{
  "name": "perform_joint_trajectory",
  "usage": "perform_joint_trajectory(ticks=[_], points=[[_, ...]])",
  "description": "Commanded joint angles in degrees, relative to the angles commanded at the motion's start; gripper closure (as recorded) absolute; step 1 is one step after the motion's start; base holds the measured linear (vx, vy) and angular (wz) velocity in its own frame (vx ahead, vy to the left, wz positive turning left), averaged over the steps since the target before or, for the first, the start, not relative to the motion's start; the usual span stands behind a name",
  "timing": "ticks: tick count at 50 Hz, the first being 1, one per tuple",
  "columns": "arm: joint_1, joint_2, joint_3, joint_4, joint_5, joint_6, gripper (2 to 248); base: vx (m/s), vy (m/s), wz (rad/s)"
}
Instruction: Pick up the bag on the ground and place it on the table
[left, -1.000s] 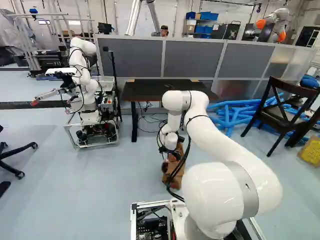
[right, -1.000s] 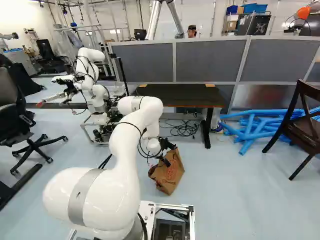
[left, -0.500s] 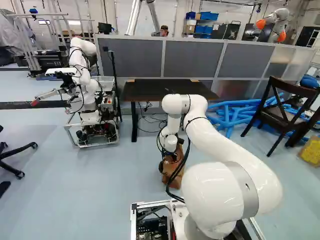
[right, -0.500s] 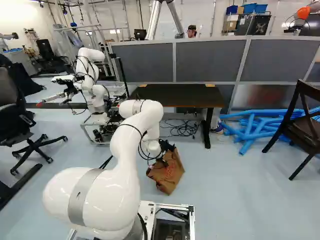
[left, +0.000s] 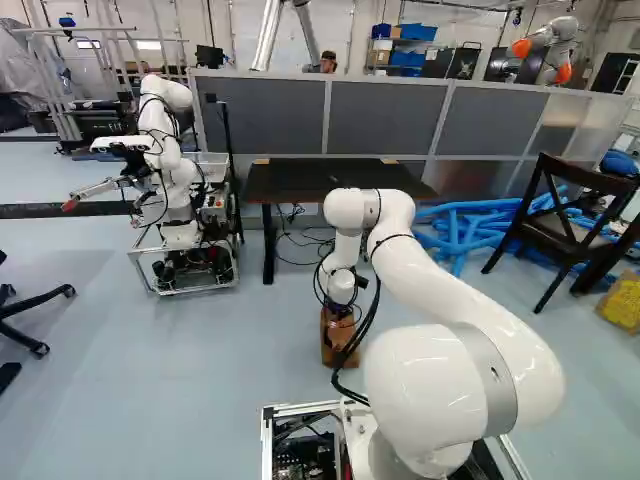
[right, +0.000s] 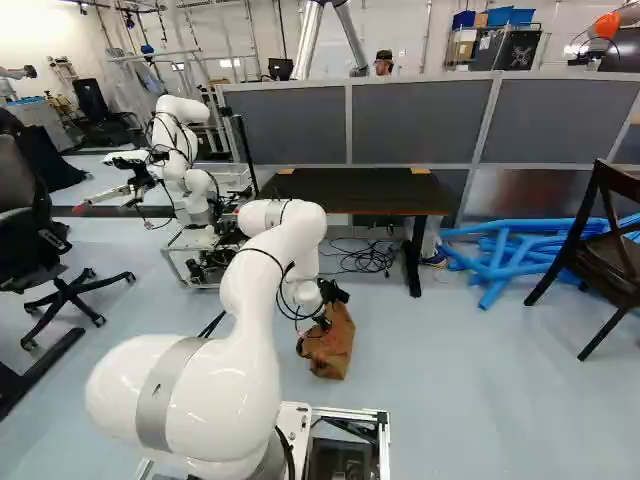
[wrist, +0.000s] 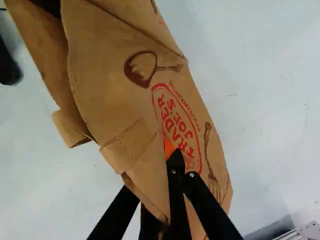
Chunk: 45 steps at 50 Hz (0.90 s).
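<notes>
One gripper of two black fingers was clenched on one brown shopping bag, with the bag's folded edge pinched between them. One finger lay over the printed side, and the other passed behind the folds; one orange pad showed at the tips. Most of the bag spread ahead of the jaws, and part of it ran back between and beneath them. A single red oval was printed just ahead of the fingertips. The bag hung tilted, low by the floor; whether its bottom touched could not be told.

Beyond the jaws stood one dark-topped table, well apart from the bag, with a tangle of black cables under it and one grey partition behind. To the right of the jaws, well apart, were one dark wooden chair and one heap of blue tubes, too tangled to count. To their left, farther ahead, stood another robot, and one black office chair stood well off to the left.
</notes>
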Motion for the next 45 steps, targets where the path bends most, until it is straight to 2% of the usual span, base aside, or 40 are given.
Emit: perform_joint_trajectory(ticks=[11, 29, 45], points=[[0.0, 0.67, 0.65, 0.0, 0.0, 0.0, 228, 0.0, 0.0, 0.0], [0.0, 4.38, 4.19, 0.08, -0.51, 0.0, 228, 0.0, 0.0, 0.0], [0.0, 7.84, 7.38, 1.76, -1.94, 0.0, 228, 0.0, 0.0, 0.0]])
